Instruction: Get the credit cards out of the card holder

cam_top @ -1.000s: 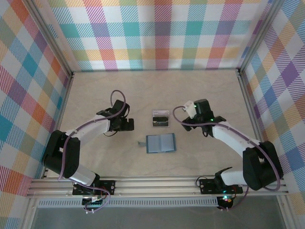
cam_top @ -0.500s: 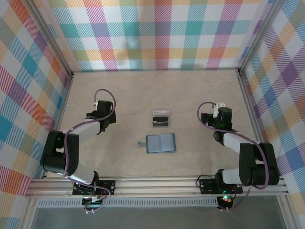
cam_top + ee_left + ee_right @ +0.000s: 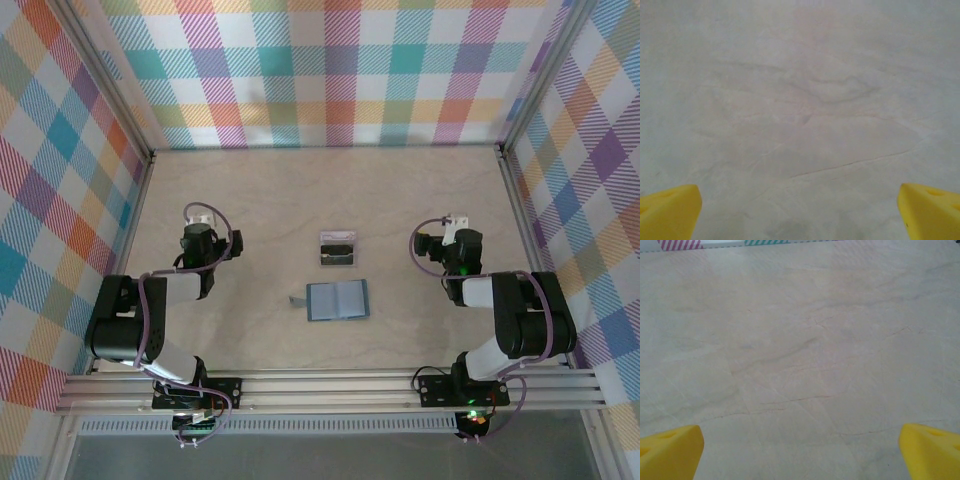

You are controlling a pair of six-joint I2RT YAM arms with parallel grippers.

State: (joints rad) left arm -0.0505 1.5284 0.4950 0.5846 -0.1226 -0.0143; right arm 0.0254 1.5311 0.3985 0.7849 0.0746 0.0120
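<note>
The small teal-blue bifold card holder (image 3: 337, 300) is seen lying open and flat near the middle of the pale marbled table (image 3: 300, 190). The dark grey credit cards with a pale silvery band (image 3: 338, 249) are stacked just beyond it, apart from it. Both are flanked, well apart, by the left gripper (image 3: 799, 212) and right gripper (image 3: 800, 452), whose yellow fingertips (image 3: 670, 210) are spread wide over bare table, nothing held.
</note>
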